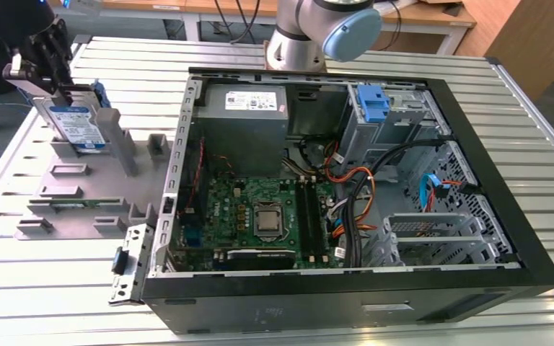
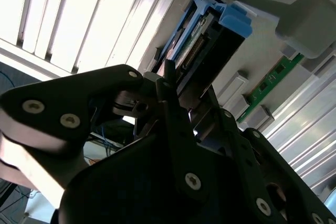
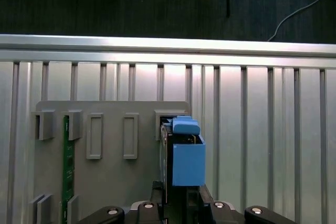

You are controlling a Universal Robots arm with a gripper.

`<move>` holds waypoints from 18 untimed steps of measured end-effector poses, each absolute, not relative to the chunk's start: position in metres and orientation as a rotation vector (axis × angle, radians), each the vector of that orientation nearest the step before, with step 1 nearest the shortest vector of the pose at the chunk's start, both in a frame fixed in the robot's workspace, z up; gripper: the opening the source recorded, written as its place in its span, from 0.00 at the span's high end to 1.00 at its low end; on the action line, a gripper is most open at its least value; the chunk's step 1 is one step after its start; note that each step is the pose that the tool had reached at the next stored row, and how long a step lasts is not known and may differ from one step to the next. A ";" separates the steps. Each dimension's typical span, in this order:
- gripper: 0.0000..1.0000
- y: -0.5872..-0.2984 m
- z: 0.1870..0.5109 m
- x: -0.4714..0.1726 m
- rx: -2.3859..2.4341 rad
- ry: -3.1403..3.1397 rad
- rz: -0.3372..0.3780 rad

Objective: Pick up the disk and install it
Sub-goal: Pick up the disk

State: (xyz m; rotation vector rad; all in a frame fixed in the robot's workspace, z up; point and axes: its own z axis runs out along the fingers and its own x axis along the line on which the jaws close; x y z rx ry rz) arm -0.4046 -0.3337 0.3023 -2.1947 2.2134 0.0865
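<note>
The gripper [image 1: 51,83] of the 1 arm hangs over the far part of the table [image 1: 55,288], at the exterior view's left, and it is set right down on the upper edge of the disk [image 1: 77,128]. Whether it is already clamped on this edge or only placed around it, I cannot tell. The disk lies directly under the gripper, not to any side of it. It stands on a narrow edge in a slot of the grey holder plate [image 1: 84,216], with its 2 broad faces upright and the labelled face turned toward the front of the exterior view; the blue carrier runs along its rim. In the first wrist view the gripper [image 3: 176,208] looks along the thin edge of the disk [image 3: 186,163], so the plane of the disk runs straight away from the wrist. In the second wrist view the disk [image 2: 210,40] comes out from the gripper [image 2: 186,90] in the same line. A green memory strip [image 1: 75,203] sits in another slot of the plate, apart from the disk. The open computer case [image 1: 354,303] lies just beside the plate, to the exterior view's right, with a grey power supply [image 1: 243,104] and, further right, a blue bracket [image 1: 374,104] at the drive bay. I judge that the disk is not yet lifted out of its slot, and that the bay is well apart from it, across the case
</note>
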 end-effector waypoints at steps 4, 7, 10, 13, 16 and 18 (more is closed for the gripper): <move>0.65 -0.334 0.302 -0.405 -2.179 2.228 0.086; 0.65 -0.334 0.302 -0.405 -2.177 2.230 0.086; 0.65 -0.334 0.302 -0.405 -2.177 2.230 0.086; 0.65 -0.334 0.302 -0.405 -2.177 2.230 0.085; 0.65 -0.334 0.302 -0.406 -2.178 2.232 0.080; 0.65 -0.334 0.302 -0.406 -2.180 2.234 0.076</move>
